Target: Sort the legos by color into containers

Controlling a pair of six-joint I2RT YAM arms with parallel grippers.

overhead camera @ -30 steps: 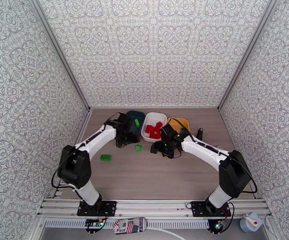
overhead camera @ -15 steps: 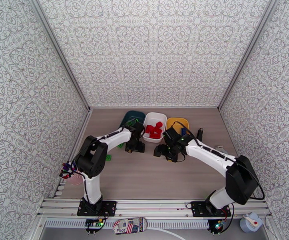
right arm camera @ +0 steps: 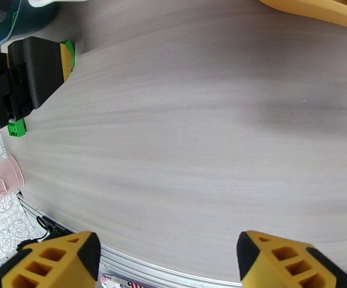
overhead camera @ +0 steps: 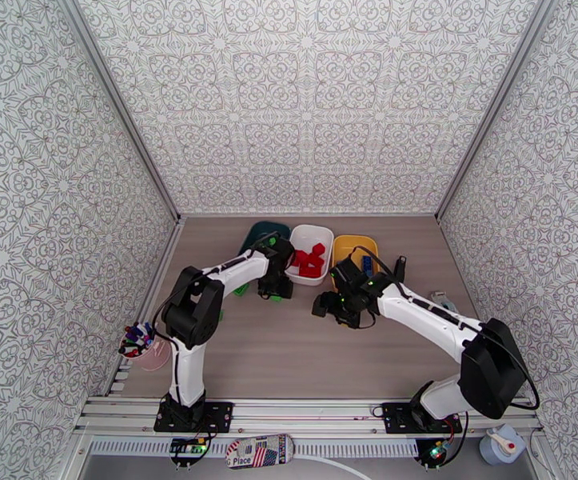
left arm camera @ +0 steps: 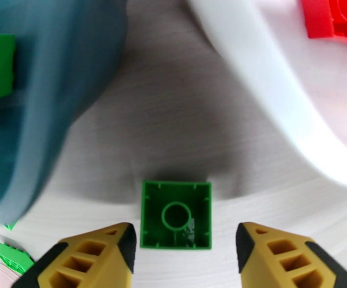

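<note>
The left end effector [left arm camera: 184, 238] is spread open and empty. A green lego [left arm camera: 175, 215], hollow side up, lies on the worktop [left arm camera: 173, 116] between its fingertips, untouched, flanked by the teal tub [left arm camera: 53, 92] and the white tub [left arm camera: 279, 102]. The right end effector [right arm camera: 168, 250] is held wide open above the worktop, with nothing gripped.

The table [overhead camera: 304, 346] was pale gray wood. Three tubs sat in a row at its far side: a dark teal tub [overhead camera: 258, 231], a white tub [overhead camera: 311, 228] and a yellow tub [overhead camera: 348, 243]. A green brick [left arm camera: 175, 222] lay upside down just in front of the first two. A pink cup [overhead camera: 149, 354] stood near the left edge, with maybe two more green bricks [right arm camera: 17, 128] close by.
</note>
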